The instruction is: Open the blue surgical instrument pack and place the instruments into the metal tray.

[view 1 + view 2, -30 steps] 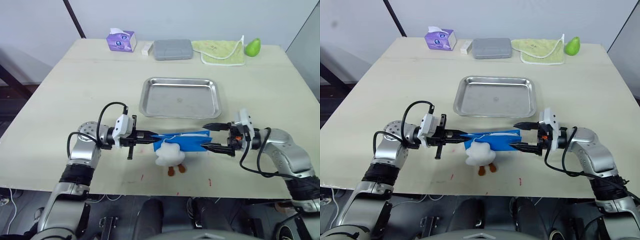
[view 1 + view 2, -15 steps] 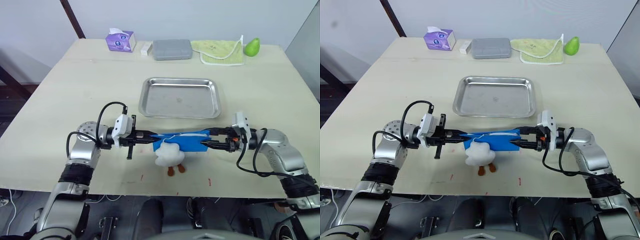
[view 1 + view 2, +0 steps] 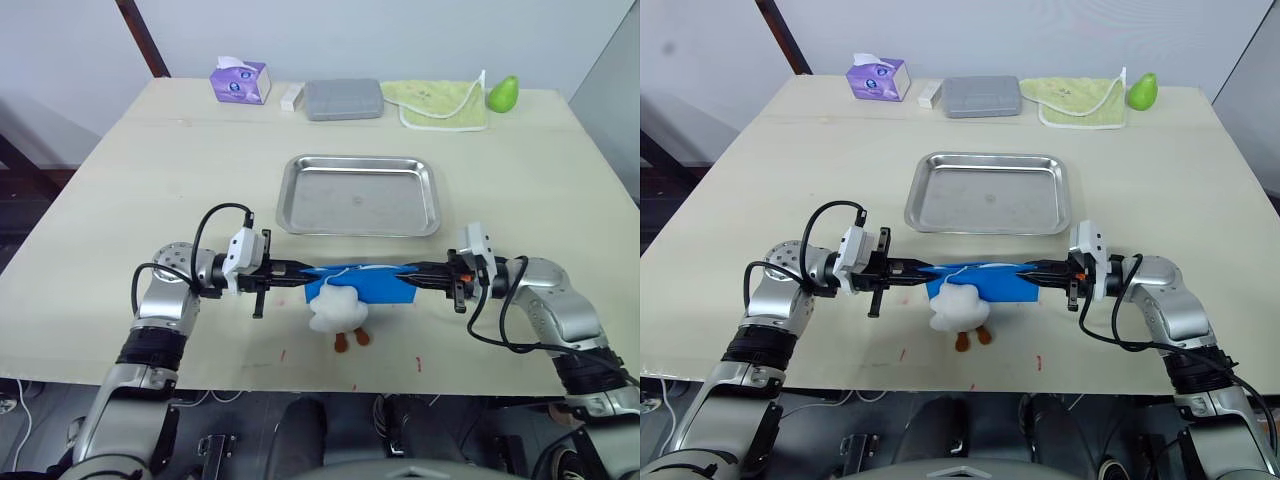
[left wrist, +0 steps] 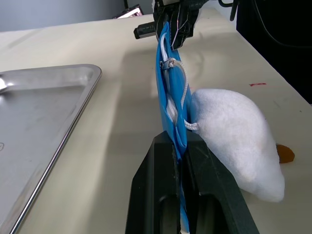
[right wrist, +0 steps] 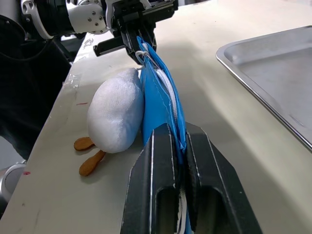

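- We see the blue surgical instrument pack [image 3: 362, 282] near the front edge of the table [image 3: 130, 190], stood on edge and stretched between the two grippers.
- The left gripper [image 3: 300, 270] is clenched on the pack's left end; in the left wrist view its fingers [image 4: 161, 195] pinch the blue fabric flat between them.
- The right gripper [image 3: 415, 272] is clenched on the pack's right end; the right wrist view shows both fingers [image 5: 156, 195] pressed against the blue edge.
- A white cord [image 4: 183, 92] and a small metal zipper pull [image 4: 168, 63] show along the pack's top edge. We take the pack as still closed; the instruments are hidden from us.
- A white plush duck [image 3: 338, 312] with orange feet [image 3: 352, 340] lies just in front of the pack, touching its near face.
- The metal tray [image 3: 300, 190] sits behind the pack toward the table's middle, apart from it, and holds nothing we can make out.
- Along the far edge we note a purple tissue box [image 3: 242, 81], a small white block [image 3: 293, 96], the grey hard case [image 3: 345, 99], a green cloth [image 3: 443, 103] and a green pear-shaped object [image 3: 504, 93].
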Robot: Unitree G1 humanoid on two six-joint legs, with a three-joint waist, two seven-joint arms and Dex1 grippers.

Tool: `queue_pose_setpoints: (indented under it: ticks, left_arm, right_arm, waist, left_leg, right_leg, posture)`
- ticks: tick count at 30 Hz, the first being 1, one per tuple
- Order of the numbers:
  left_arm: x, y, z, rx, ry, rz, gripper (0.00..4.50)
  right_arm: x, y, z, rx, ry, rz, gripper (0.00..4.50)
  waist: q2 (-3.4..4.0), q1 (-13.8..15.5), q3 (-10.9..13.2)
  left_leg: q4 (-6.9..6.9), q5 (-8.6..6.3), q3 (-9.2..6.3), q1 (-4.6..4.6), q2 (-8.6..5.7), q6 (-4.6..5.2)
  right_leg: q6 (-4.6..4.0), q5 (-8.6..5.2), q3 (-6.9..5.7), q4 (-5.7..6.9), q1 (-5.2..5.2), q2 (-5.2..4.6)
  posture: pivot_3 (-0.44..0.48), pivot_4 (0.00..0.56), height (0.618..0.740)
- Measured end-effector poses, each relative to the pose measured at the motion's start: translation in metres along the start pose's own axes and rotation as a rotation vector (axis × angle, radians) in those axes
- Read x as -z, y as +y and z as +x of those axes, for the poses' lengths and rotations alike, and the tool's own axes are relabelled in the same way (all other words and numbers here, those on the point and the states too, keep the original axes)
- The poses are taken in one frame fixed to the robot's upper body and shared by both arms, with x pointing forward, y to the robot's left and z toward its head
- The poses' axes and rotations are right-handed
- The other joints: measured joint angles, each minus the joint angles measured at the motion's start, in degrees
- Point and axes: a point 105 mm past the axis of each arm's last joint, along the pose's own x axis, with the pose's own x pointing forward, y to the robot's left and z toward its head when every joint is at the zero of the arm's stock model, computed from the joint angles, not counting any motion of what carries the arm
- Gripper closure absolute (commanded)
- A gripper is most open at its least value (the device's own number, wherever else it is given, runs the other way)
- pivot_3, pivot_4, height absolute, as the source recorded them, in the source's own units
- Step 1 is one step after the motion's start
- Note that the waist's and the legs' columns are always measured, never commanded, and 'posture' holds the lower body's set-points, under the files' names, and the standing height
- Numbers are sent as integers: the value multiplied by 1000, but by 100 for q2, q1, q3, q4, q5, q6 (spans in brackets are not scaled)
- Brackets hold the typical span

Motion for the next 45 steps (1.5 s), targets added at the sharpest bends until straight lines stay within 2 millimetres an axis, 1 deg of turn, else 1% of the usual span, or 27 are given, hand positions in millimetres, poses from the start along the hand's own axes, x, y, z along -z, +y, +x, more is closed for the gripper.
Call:
queue_pose_setpoints:
  ticks: [3,6,8,9,11,12,13,14,16,19,21,24,26,28,31,32,34,37,42,45]
  left_arm:
    - [0,0,0,-1,0,-6,4500]
    - [3,-2,-2,-3,-2,-77,3492]
    - [9,-8,-8,-16,-1,-147,2607]
    - [11,-10,-11,-30,-9,-181,2268]
    - [11,-14,-23,-74,-22,-254,1272]
    - [8,-14,-31,-97,-27,-282,803]
    - [3,-15,-39,-124,-33,-303,221]
    - [-2,-16,-46,-145,-39,-322,36]
    - [-11,-23,-58,-175,-42,-368,36]
    - [-20,-29,-67,-206,-55,-412,36]
    - [-23,-42,-74,-210,-15,-450,36]
    - [-23,-52,-74,-212,41,-455,36]
    - [-23,-59,-66,-207,58,-456,36]
    - [-22,-64,-54,-198,47,-457,36]
    - [-16,-74,-30,-180,45,-506,36]
    - [-14,-75,-28,-182,52,-511,36]
    - [-9,-75,-23,-203,64,-519,540]
    - [-2,-73,-14,-208,71,-527,1674]
    - [6,-67,-2,-206,57,-514,1674]
    - [17,-64,5,-221,63,-516,1674]
  right_arm:
    - [1,0,0,-1,-3,6,4437]
    - [1,0,1,-4,-5,8,4500]
    - [1,1,2,-6,-7,9,4500]
    - [2,1,1,-5,-7,11,4500]
    - [2,1,1,-6,-7,11,4500]
    - [2,1,1,-5,-7,12,4500]
    - [2,2,1,-6,-7,12,4500]
    - [2,3,0,-6,-7,11,4500]
    - [3,4,-1,-7,-5,11,4500]
    - [3,4,-3,-4,0,9,4500]
    - [2,3,-3,-3,1,4,4500]
    - [2,2,-3,-2,4,1,4500]
    - [2,3,-4,-6,6,-1,4500]
    - [2,3,-4,-7,8,-1,4500]
    - [3,3,-4,-10,11,-1,4500]
    - [3,3,-4,-10,11,-1,4500]
    - [3,3,-4,-10,14,-3,4500]
    - [2,2,-3,-12,22,-11,4500]
    - [0,1,-2,-17,28,-22,4500]
    - [-1,1,-1,-20,32,-26,4500]
  waist:
    - [1,-5,-1]
    - [2,-22,-1]
    - [4,-40,1]
    - [4,-40,1]
    - [3,-35,2]
    - [3,-30,2]
    - [3,-25,2]
    - [4,-19,2]
    - [4,-22,3]
    - [5,-8,4]
    - [6,-9,6]
    - [8,5,6]
    - [8,4,7]
    - [9,11,7]
    - [9,9,7]
    - [9,9,7]
    - [9,9,7]
    - [9,10,7]
    - [9,11,7]
    - [9,9,7]
  left_leg:
    - [0,0,0,1,1,0]
    - [-1,0,1,1,2,0]
    - [-2,0,4,-2,3,0]
    - [-2,0,3,-5,4,0]
    - [-2,0,4,-8,6,0]
    - [-2,0,4,-9,6,0]
    - [-2,0,5,-9,6,-1]
    - [-2,0,8,-8,6,0]
    - [-2,0,11,-8,7,-1]
    - [-2,0,12,-7,6,-1]
    - [-4,0,14,-7,6,-1]
    - [-4,0,16,-7,5,-1]
    - [-4,0,17,-7,5,-1]
    - [-4,0,19,-7,4,-1]
    - [-5,0,16,-6,4,-1]
    - [-5,0,16,-6,4,-1]
    - [-5,0,16,-5,4,-1]
    - [-5,0,17,-5,3,-1]
    - [-5,0,16,-5,2,-1]
    - [-5,0,15,-5,2,-1]
  right_leg:
    - [0,0,0,0,0,1]
    - [0,0,2,1,-2,2]
    - [-1,0,4,2,-6,3]
    - [-1,-1,3,2,-9,3]
    - [-2,-1,3,5,-14,2]
    - [-2,-1,2,6,-15,2]
    - [-2,-1,3,6,-15,0]
    - [-2,-1,3,6,-15,-1]
    - [-2,-1,5,5,-15,-3]
    - [-2,-2,3,5,-15,-6]
    - [-3,-2,3,4,-16,-7]
    - [-3,-2,3,4,-17,-10]
    - [-3,-2,4,3,-17,-10]
    - [-3,-2,5,4,-17,-12]
    - [-3,-2,6,5,-17,-8]
    - [-3,-2,6,5,-17,-8]
    - [-4,-2,6,5,-17,-7]
    - [-4,-2,7,4,-17,-8]
    - [-4,-2,8,4,-17,-7]
    - [-4,-1,9,4,-17,-6]
  posture:
    - [0,150,740]
    - [0,150,740]
    - [0,150,740]
    - [0,150,740]
    - [0,150,740]
    - [0,150,740]
    - [0,150,740]
    - [0,150,740]
    - [0,150,740]
    - [0,150,740]
    - [0,150,740]
    - [0,150,740]
    - [0,150,740]
    - [0,150,740]
    - [0,150,740]
    - [0,150,740]
    - [0,150,740]
    - [0,150,740]
    - [0,150,740]
    - [0,150,740]
